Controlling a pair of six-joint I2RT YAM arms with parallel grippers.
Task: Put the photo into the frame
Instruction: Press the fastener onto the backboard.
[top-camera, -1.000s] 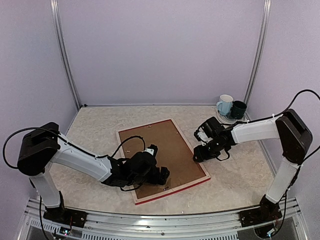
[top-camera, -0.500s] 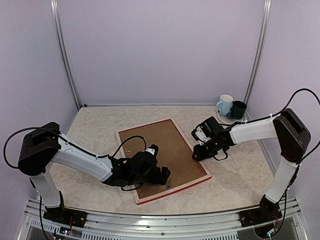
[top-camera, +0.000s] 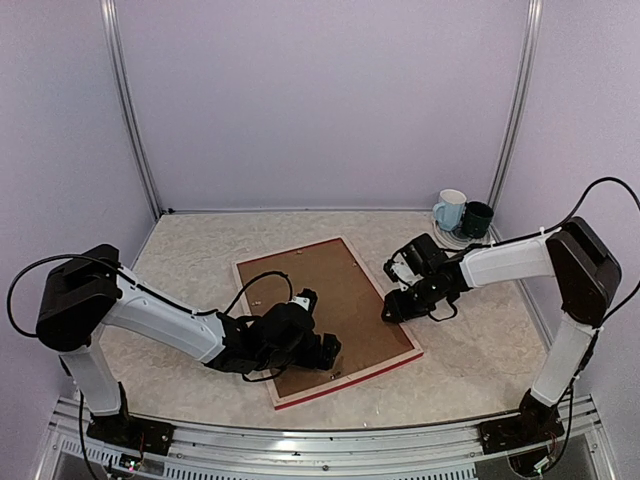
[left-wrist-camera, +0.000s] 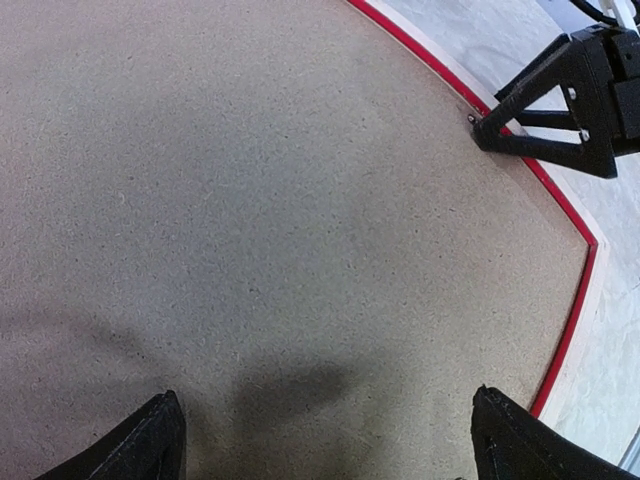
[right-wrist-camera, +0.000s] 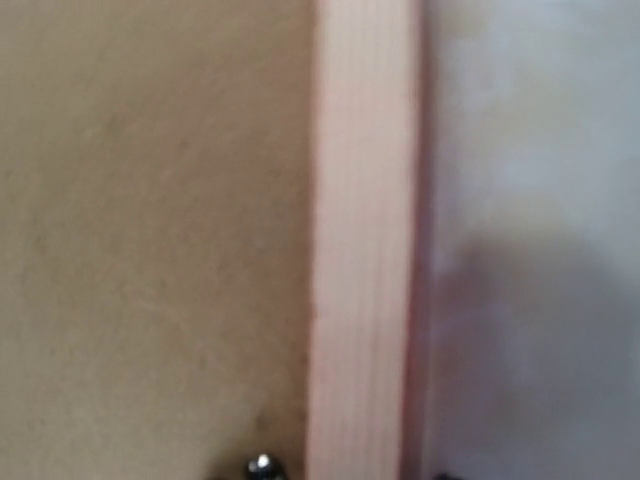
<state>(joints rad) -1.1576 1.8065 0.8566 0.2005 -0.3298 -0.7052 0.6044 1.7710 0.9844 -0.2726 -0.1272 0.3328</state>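
The frame (top-camera: 403, 338) lies face down on the table, its red edge and pale wood sides around a brown backing board (top-camera: 330, 290). The photo is hidden. My left gripper (top-camera: 330, 350) hovers open low over the board's near part, its fingertips (left-wrist-camera: 155, 440) wide apart with bare board (left-wrist-camera: 300, 200) between them. My right gripper (top-camera: 390, 312) sits at the frame's right side. In the right wrist view the pale wood rail (right-wrist-camera: 360, 250) runs between its tips (right-wrist-camera: 350, 470), which stand a little apart from it. The left wrist view also shows the right gripper (left-wrist-camera: 480, 125) at the red edge (left-wrist-camera: 560, 200).
Two mugs stand at the back right corner, a pale one (top-camera: 450, 210) and a dark one (top-camera: 477, 218). Purple walls with metal posts close in the speckled table (top-camera: 480, 340) on three sides.
My right gripper has crept slightly left onto the frame's right rail, and its jaws have narrowed then widened a little. The left arm has not moved.
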